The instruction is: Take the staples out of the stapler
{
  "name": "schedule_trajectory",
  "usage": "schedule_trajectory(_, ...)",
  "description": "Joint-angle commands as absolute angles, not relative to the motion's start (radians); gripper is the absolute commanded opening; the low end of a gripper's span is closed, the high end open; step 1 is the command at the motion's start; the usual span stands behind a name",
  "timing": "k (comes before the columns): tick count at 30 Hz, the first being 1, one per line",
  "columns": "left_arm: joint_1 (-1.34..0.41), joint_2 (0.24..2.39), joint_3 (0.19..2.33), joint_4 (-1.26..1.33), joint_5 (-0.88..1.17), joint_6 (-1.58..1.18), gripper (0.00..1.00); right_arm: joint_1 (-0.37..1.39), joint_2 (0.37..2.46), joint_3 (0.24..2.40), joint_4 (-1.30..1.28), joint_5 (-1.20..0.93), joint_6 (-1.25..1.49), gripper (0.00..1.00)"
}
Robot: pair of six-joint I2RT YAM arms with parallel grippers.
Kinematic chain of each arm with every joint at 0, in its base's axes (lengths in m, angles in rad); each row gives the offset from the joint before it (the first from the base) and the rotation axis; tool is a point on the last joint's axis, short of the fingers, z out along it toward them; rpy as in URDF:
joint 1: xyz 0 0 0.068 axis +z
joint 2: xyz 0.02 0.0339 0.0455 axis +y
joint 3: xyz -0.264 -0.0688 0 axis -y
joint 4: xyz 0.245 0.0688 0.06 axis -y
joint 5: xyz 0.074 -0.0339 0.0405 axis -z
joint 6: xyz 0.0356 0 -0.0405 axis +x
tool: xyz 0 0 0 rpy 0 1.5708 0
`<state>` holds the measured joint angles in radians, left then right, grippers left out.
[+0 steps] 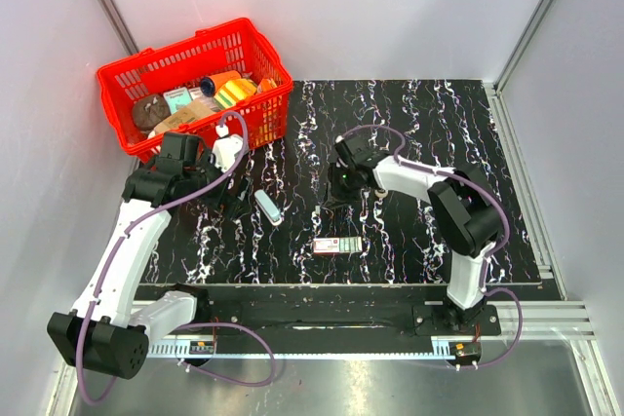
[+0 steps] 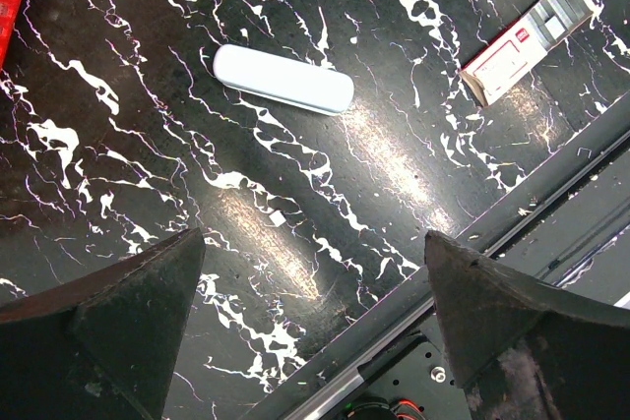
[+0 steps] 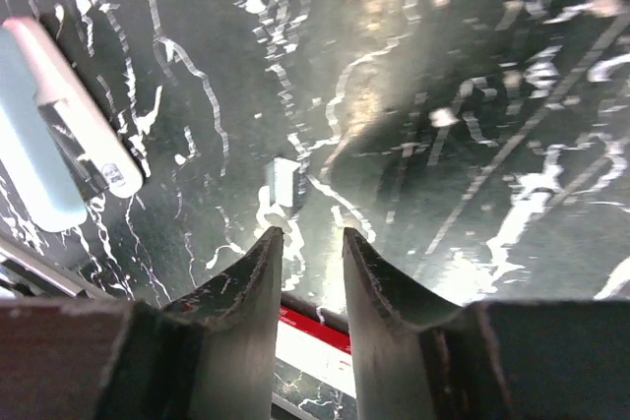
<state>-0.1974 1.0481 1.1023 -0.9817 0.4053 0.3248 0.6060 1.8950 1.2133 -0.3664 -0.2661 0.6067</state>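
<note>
Two claws are near the work, and neither holds anything. The left claw [image 2: 313, 243] is spread wide, and the right claw [image 3: 312, 233] has only a narrow gap between its fingers.

The slim pale blue-grey stapler [image 2: 283, 79] with rounded ends lies flat and free on the black white-veined mat [image 2: 118, 145]. In the left wrist view it is in the upper middle of the frame, above the gap of the left claw and apart from both fingertips. In the right wrist view it is at the left edge, to the left of the fingers.

I judge that the step in hand is to seize the stapler. The left claw should turn so that its fingers stand across the narrow width, then come down over the middle of the bar and close softly, so that the bar does not slide. A small grey piece [image 3: 285, 182] lies just above the right claw's tips; I cannot tell if it is staples.
</note>
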Motion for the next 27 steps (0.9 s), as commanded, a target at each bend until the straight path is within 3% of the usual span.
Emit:
schedule_trajectory(1,-0.199,1.031,1.100,-0.960,0.397,0.324,0.99,0.695,1.890,1.279,-0.394,-0.181,0.589,0.38)
schedule_trajectory(7,-0.245,1.048,1.094,-0.888,0.391,0.339,0.99,0.713,1.741,1.229,-0.403,-0.005,0.581,0.45)
schedule_trajectory(12,-0.431,1.159,1.126,-0.793,0.298,0.464,0.99,0.709,1.528,1.056,-0.304,0.144,0.632,0.72)
schedule_trajectory(15,-0.555,1.254,1.100,-0.701,0.181,0.593,0.99,0.712,1.448,0.939,-0.259,0.161,0.689,0.70)
schedule_trajectory(20,-0.638,1.437,1.089,-0.563,0.129,0.770,0.99,0.726,1.205,0.629,-0.074,0.182,0.839,0.57)
schedule_trajectory(27,-0.676,1.653,1.106,-0.370,0.117,0.980,0.99,0.733,0.872,0.480,-0.129,0.301,0.825,0.57)
